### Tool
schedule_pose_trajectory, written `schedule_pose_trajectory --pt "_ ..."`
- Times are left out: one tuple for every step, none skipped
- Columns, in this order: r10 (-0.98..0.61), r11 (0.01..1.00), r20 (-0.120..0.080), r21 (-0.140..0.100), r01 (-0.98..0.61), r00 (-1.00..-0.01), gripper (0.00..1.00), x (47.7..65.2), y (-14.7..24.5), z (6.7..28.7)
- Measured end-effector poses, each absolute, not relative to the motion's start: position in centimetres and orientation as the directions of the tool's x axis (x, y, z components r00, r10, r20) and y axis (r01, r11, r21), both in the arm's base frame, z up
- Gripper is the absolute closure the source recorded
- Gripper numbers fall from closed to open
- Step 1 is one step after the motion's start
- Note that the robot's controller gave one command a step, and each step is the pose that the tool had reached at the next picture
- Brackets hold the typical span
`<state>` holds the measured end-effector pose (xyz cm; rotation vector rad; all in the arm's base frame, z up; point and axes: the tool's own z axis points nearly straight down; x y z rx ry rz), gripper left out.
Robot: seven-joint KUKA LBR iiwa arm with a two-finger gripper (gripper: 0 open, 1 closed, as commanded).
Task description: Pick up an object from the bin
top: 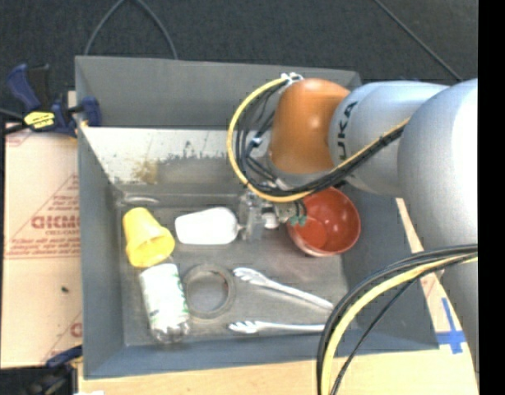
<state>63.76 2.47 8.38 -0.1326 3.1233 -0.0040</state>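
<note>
The gripper [254, 218] hangs low in the bin [100, 229], right at the right-hand end of a white oval bar [205, 226], which looks like a cake of soap and lies flat on the floor toward the back wall. Whether the claw is spread or pressed together cannot be told from this angle, and nothing can be seen pinched in it. The relation that matters is that the bar lies to the view's left of the claw. Its long axis runs almost straight across the view, so that it points end-on at the claw. Whether the two touch cannot be made out. As a judgement, a grasp would need the claw shifted left, over the bar's middle, and turned to close across the narrow width and not along the length. From the bar's right end, past the claw, a red bowl [325, 223] stands upright and close enough to be nudged. Just off the bar's left end a yellow cup [145, 237] lies tipped on its side. In front of the bar, nearer the viewer, lies a clear ring [184, 293], and clear plastic tongs [285, 290] stretch away to its right. At the front left, a white and green bottle [164, 301] lies on its side.
</note>
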Motion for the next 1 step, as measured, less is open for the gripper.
schedule_pose_trajectory --pt "-0.084 0.996 -0.014 -0.004 -0.084 -0.996 1.0 63.73 2.42 12.14"
